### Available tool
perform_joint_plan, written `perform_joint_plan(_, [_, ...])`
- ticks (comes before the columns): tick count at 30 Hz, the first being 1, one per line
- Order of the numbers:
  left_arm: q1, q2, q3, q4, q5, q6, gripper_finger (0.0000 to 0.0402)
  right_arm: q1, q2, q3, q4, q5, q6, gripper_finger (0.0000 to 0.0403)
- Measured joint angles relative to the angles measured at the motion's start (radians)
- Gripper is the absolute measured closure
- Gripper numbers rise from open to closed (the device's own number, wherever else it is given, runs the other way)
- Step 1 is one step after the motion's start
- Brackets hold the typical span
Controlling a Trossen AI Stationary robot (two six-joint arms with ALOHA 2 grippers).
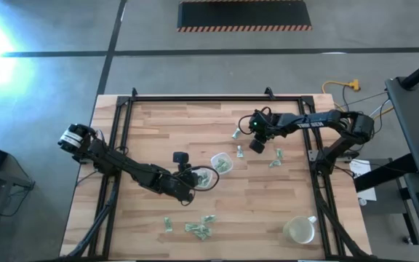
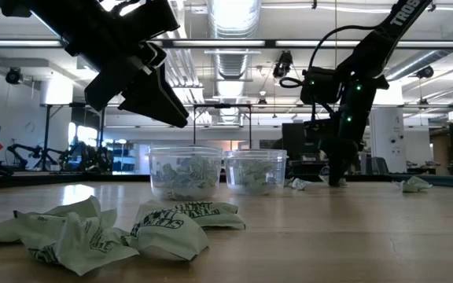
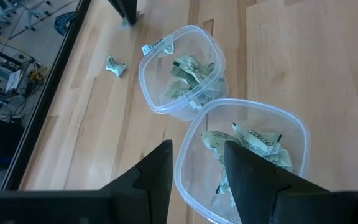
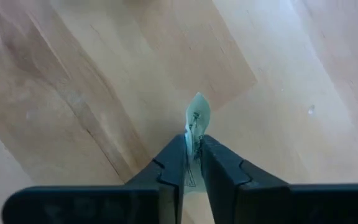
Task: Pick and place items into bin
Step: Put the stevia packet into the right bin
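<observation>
Two small clear tubs stand side by side mid-table, one nearer (image 1: 206, 179) and one farther (image 1: 222, 164). Both hold pale green-and-white crumpled wrapper pieces (image 3: 247, 146). My left gripper (image 3: 197, 168) is open and empty, hovering above the nearer tub's rim (image 3: 191, 134); the low view (image 2: 152, 82) shows it clear of the tubs. My right gripper (image 4: 193, 149) is low over the table (image 1: 257, 143), beyond the tubs, and is shut on one wrapper piece (image 4: 197, 118). Loose pieces lie on the wood at the back (image 1: 236, 133), the right (image 1: 277, 156) and the front (image 1: 198, 230). My right gripper pinches the crumpled wrapper piece between its two fingers. The piece's end (image 4: 197, 109) sticks out past the fingertips. The fingers come from above, pointing down at the table. In the low view the fingertips (image 2: 338, 177) are right at the tabletop; I cannot tell whether the piece is clear of the wood.
A yellowish-white mug (image 1: 300, 231) stands near the front right corner. A black frame (image 1: 122, 131) runs along the table's left, far and right edges. A cluster of wrapper pieces (image 2: 93, 232) lies close to the low camera. Bare wood shows at front left.
</observation>
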Motion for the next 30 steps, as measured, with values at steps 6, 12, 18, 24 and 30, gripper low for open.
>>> perform_joint_plan(6, [0.000, 0.000, -0.002, 0.000, 0.000, 0.000, 0.0274, 0.009, 0.000, 0.025, 0.001, -0.046, -0.001, 0.0370])
perform_joint_plan(12, [0.000, 0.000, -0.003, -0.001, 0.000, 0.000, 0.0274, 0.043, -0.018, 0.043, 0.003, -0.110, -0.004, 0.0370])
perform_joint_plan(18, [0.000, 0.000, -0.004, 0.000, 0.000, -0.001, 0.0274, 0.104, -0.093, 0.047, 0.003, -0.116, -0.008, 0.0370])
perform_joint_plan(24, [0.000, 0.000, -0.002, 0.001, 0.000, -0.001, 0.0274, 0.204, -0.194, 0.047, 0.027, -0.120, -0.013, 0.0369])
perform_joint_plan(30, [0.000, 0.000, -0.003, -0.001, 0.000, -0.002, 0.0274, 0.329, -0.247, 0.047, 0.143, -0.179, -0.079, 0.0369])
